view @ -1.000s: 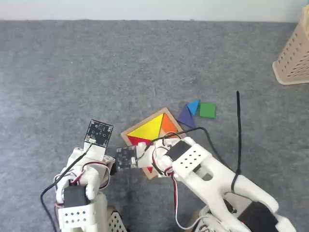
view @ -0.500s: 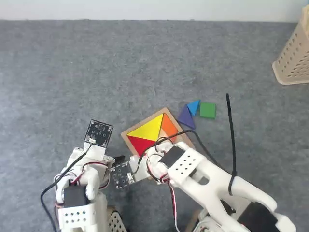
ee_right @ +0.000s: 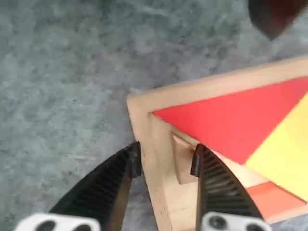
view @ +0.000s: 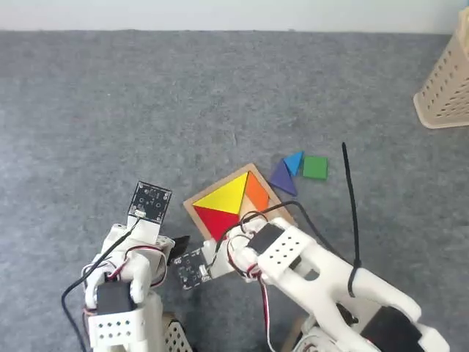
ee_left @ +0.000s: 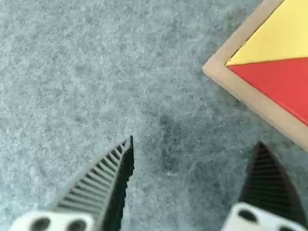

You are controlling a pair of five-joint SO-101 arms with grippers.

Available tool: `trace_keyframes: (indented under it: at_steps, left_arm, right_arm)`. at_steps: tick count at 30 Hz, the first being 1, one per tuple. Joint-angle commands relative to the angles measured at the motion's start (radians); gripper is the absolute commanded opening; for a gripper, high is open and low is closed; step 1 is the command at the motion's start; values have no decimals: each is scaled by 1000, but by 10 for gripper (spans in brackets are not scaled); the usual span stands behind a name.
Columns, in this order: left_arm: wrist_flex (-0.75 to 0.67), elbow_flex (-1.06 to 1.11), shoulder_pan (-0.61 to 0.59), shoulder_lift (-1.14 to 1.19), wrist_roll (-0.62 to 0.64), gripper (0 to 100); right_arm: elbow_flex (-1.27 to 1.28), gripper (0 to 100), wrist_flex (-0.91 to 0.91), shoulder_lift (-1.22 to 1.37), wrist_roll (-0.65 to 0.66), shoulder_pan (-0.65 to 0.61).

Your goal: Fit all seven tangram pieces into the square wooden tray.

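1. Right claw (ee_right: pixel 166 156), fingers apart, is straddling the wooden tray's (ee_right: pixel 207 85) rim near its 6 o'clock corner, having drawn back.
2. Red triangle (view: pixel 216 218) is now lying uncovered beside the yellow triangle (view: pixel 223 196) and orange triangle (view: pixel 256 189), and is likely seated.
3. Purple triangle (view: pixel 281 178), blue triangle (view: pixel 294 162) and green square (view: pixel 315 167) are waiting on the worktop (view: pixel 110 110) at the tray's 2 o'clock.
4. Left claw (ee_left: pixel 195 143), fingers apart and empty, is hovering at the tray's 8 o'clock.

Grey carpet (view: pixel 146 110), beige basket (view: pixel 447 81) top rt
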Motion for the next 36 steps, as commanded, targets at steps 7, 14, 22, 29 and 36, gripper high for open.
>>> trace_keyframes:
  at_steps: [7, 14, 22, 29, 36]
  left_arm:
    - [0, -5, 5, -14, -5, 353]
    - [0, -5, 5, -14, -5, 353]
    - [0, -5, 5, -14, -5, 353]
    - [0, -5, 5, -14, -5, 353]
    - [0, -5, 5, -14, -5, 353]
  right_arm:
    - [-28, 169, -41, -1, -49, 28]
    - [-169, 169, 133, 31, -44, 30]
    - [-334, 169, 168, 282, -44, 28]
    - [-391, 169, 168, 358, -48, 30]
    - [-387, 165, 166, 358, -153, 62]
